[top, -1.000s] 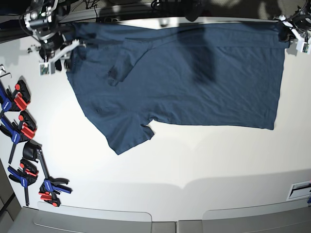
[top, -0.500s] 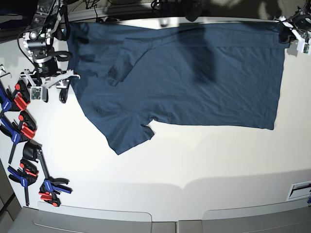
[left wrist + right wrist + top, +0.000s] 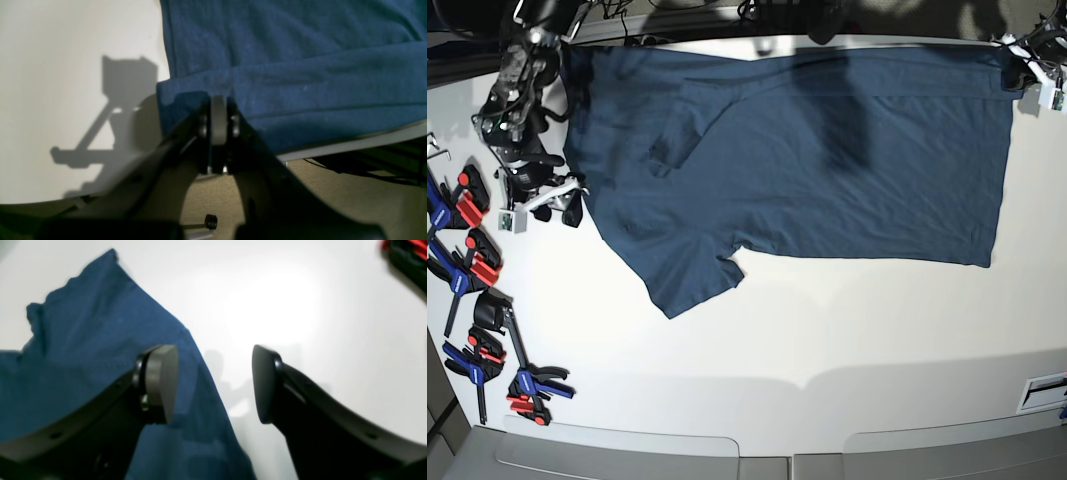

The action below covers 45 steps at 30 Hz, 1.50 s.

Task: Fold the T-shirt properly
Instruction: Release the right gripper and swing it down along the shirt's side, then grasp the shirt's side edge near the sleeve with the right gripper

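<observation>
The dark navy T-shirt (image 3: 827, 170) lies spread flat on the white table (image 3: 827, 330), with one sleeve pointing toward the front left. My right gripper (image 3: 557, 212) hovers at the shirt's left edge. In the right wrist view it (image 3: 213, 383) stands open, one finger pad (image 3: 160, 383) over the T-shirt (image 3: 83, 340) and the other over bare table, holding nothing. My left gripper (image 3: 1017, 68) is at the far right corner. The left wrist view shows it (image 3: 218, 123) shut above the folded hem of the T-shirt (image 3: 300, 83) at the table's back edge.
Several blue and red clamps (image 3: 472, 270) lie along the table's left side, close to my right gripper; one shows as a red and black blur (image 3: 407, 253). A label (image 3: 1042, 392) sits at the front right edge. Floor (image 3: 333, 200) shows beyond the back edge.
My right gripper opened wider and moved toward the front along the shirt's left edge. The left gripper has stayed put, still shut.
</observation>
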Each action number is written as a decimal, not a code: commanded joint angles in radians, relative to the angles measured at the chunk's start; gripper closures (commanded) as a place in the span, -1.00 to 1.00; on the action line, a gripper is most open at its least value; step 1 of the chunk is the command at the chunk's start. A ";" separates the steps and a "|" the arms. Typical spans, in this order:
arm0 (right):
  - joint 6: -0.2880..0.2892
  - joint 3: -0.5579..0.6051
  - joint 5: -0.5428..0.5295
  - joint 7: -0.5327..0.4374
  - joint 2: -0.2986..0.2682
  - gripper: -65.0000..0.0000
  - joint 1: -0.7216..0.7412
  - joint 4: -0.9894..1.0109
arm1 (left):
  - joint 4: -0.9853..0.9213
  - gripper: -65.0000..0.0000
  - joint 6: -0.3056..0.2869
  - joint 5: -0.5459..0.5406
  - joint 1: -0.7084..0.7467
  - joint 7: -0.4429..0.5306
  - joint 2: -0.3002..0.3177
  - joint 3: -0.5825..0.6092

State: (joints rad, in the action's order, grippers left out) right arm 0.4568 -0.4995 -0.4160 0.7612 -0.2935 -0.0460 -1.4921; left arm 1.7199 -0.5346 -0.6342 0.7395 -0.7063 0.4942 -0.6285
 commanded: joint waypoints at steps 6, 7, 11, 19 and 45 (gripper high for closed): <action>0.035 -0.004 -0.042 -0.013 -0.099 -0.02 0.177 0.200 | 0.015 1.00 -0.003 -0.013 0.006 0.020 0.016 -0.007; 0.039 -0.004 -0.042 -0.013 -0.111 -0.02 0.204 0.240 | 0.015 1.00 -0.003 -0.013 0.006 0.020 0.016 -0.007; 0.067 -0.004 -0.101 -0.011 -0.151 -0.02 0.302 0.408 | 0.015 1.00 -0.003 -0.013 0.006 0.020 0.016 -0.007; 0.097 -0.004 -0.126 0.033 -0.151 -0.02 0.412 0.671 | 0.015 1.00 -0.003 -0.013 0.006 0.019 0.016 -0.007; 0.097 -0.002 -0.145 0.282 -0.055 -0.02 0.408 0.702 | 0.014 1.00 -0.003 -0.013 0.006 0.019 0.016 -0.007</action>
State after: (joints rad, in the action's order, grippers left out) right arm 0.5659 -0.5053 -0.6037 0.9901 -0.3435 0.3573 -0.7883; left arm 1.7199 -0.5346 -0.6342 0.7391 -0.7059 0.4934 -0.6285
